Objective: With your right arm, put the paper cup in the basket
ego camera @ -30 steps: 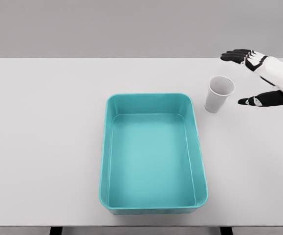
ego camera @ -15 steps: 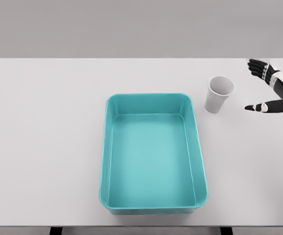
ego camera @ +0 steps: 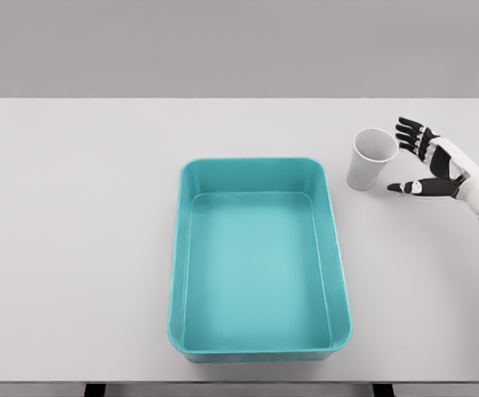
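Note:
A white paper cup (ego camera: 369, 160) stands upright on the white table, just right of the teal basket's far right corner. The teal basket (ego camera: 186, 248) is a rectangular tub in the middle of the table with nothing inside. My right hand (ego camera: 406, 159) comes in from the right edge, low over the table, its fingers spread open just right of the cup. The black fingertips (ego camera: 404, 128) sit close to the cup's rim, and the thumb (ego camera: 404, 188) points toward its base. I see no contact with the cup. The left arm is out of view.
The white table (ego camera: 74, 248) spans the whole view, with its front edge at the bottom and a grey wall behind. Nothing else stands on it.
My right hand has pulled back toward the right edge and then come in lower and closer to the cup, palm facing it. The cup and basket have not moved.

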`<state>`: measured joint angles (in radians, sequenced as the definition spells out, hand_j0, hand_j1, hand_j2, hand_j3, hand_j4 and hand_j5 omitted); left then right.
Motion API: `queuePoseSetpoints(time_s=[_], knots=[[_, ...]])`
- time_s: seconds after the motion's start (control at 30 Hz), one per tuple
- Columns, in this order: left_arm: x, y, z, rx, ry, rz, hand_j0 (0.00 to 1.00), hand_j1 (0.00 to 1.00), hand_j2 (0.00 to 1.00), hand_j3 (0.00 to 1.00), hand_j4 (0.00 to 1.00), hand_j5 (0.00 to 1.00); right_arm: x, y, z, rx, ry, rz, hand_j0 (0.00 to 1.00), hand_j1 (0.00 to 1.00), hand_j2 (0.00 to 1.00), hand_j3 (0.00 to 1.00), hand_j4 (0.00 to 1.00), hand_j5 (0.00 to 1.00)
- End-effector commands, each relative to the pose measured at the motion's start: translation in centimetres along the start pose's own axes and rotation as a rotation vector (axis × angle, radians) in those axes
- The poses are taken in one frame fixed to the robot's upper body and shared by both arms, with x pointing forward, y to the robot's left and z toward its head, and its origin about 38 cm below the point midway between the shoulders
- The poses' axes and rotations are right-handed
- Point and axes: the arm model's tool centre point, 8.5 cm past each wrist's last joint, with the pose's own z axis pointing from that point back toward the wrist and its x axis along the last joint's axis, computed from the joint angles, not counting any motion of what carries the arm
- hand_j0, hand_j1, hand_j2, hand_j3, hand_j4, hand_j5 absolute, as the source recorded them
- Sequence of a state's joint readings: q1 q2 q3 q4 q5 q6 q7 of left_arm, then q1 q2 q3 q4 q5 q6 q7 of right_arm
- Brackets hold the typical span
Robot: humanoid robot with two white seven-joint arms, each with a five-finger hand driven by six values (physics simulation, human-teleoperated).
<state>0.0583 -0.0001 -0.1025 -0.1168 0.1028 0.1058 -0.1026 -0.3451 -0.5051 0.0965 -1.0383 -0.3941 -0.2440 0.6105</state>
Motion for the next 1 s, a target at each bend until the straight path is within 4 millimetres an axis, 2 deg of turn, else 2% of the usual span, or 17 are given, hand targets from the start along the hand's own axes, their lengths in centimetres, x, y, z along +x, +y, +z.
queuePoseSetpoints(time_s=[0.0, 0.2, 0.3, 0.5, 0.97], knots=[[0.0, 0.0, 0.0, 0.0, 0.0, 0.0, 1.0, 1.0, 1.0, 1.0, 1.0, 1.0, -1.0, 1.1, -0.5, 0.004, 0.009, -0.043, 1.0, 1.0, 1.0, 1.0, 1.0, 1.0], [0.0, 0.0, 0.0, 0.0, 0.0, 0.0, 1.0, 1.0, 1.0, 1.0, 1.0, 1.0, -1.4, 2.3, -1.4, 0.027, 0.018, -0.064, 1.0, 1.0, 1.0, 1.0, 1.0, 1.0], [0.0, 0.0, 0.0, 0.0, 0.0, 0.0, 1.0, 1.0, 1.0, 1.0, 1.0, 1.0, -1.8, 2.0, -1.6, 0.017, 0.034, -0.07, 1.0, 1.0, 1.0, 1.0, 1.0, 1.0], [0.0, 0.0, 0.0, 0.0, 0.0, 0.001, 1.0, 1.0, 1.0, 1.0, 1.0, 1.0, -2.2, 2.7, -2.3, 0.024, 0.039, -0.084, 1.0, 1.0, 1.0, 1.0, 1.0, 1.0], [0.0, 0.0, 0.0, 0.0, 0.0, 0.0, 1.0, 1.0, 1.0, 1.0, 1.0, 1.0, -2.3, 3.4, -4.1, 0.033, 0.046, -0.08, 1.0, 1.0, 1.0, 1.0, 1.0, 1.0]])
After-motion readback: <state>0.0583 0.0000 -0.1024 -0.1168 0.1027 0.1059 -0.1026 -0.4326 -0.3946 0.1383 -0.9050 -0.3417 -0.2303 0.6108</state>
